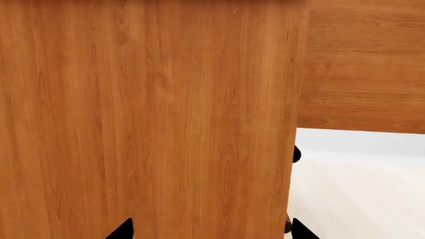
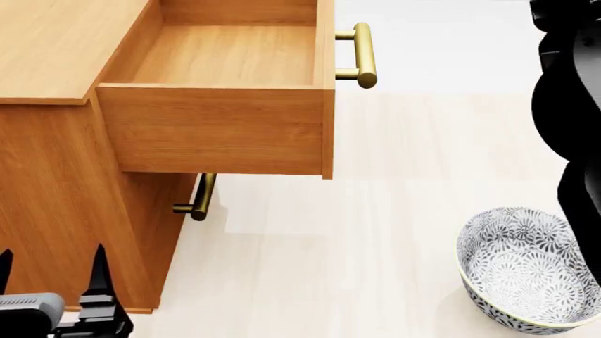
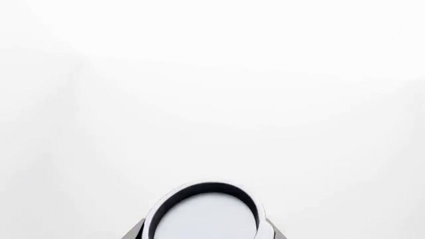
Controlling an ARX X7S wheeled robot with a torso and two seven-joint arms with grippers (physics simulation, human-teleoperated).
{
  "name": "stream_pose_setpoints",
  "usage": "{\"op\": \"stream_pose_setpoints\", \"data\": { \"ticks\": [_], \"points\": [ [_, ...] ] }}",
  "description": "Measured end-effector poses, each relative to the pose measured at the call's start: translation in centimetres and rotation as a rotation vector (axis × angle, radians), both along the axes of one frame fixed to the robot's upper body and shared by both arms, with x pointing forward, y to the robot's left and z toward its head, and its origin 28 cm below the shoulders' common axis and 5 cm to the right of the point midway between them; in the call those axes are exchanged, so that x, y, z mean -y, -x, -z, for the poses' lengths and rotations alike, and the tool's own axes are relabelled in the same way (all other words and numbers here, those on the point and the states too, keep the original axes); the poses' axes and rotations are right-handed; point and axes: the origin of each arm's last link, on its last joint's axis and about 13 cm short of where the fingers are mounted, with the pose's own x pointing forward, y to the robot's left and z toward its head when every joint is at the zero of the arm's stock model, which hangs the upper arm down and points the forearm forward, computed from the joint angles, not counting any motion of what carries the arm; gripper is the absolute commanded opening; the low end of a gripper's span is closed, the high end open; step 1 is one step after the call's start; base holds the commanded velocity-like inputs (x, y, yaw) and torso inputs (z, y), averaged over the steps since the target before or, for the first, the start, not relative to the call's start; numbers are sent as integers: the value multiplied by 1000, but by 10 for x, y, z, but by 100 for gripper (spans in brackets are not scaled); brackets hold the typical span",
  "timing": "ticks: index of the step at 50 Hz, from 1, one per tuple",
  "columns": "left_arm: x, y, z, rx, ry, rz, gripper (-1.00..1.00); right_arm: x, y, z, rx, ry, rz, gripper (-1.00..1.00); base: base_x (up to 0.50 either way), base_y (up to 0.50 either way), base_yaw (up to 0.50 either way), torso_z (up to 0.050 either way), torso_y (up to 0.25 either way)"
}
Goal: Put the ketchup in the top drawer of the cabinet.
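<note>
Where the left arm ends, left gripper [image 2: 52,274]: low at the near left, fingers pointing level at the cabinet and set wide apart with nothing between them; the left wrist view looks straight at the wooden side of the cabinet
Cabinet [image 2: 56,42]: one, light-brown, flat-topped, at the left
Top drawer [image 2: 216,127]: one, pulled out to the right; its wooden floor lies in plain view
Brass handles: two; the upper bar [image 2: 364,55] on the top drawer's front, its long axis running near to far; the lower bar [image 2: 199,197] under the drawer, lying the same way
Bowl [image 2: 521,271]: one, grey-white patterned, upright on the pale floor [image 2: 376,246] at the near right, well apart from the cabinet
Right arm [image 2: 568,105]: black, raised along the right edge
Right gripper [image 3: 204,233]: only its finger ends show, flanking a round dark-rimmed thing [image 3: 202,214]; its grip I cannot tell
Ketchup: whether that round thing is it, and so its place and axis, I cannot tell
</note>
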Motion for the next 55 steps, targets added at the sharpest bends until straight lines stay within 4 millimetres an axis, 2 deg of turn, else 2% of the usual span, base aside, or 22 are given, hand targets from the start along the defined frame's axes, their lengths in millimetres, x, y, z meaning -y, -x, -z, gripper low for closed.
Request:
{"op": "stream_pose_setpoints", "data": {
  "ticks": [35, 42, 55],
  "points": [
    [3, -3, 1, -3, 1, 3, 100, -34, -93, -35, -159, 38, -106, -100, 0, 0, 0, 0, 0],
    [3, -4, 1, -4, 5, 5, 100, -43, -100, -37, -210, 67, -153, -100, 0, 0, 0, 0, 1],
    [4, -6, 2, -7, 8, 5, 100, -59, -102, -37, -306, 148, -273, -100, 0, 0, 0, 0, 0]
  ]
}}
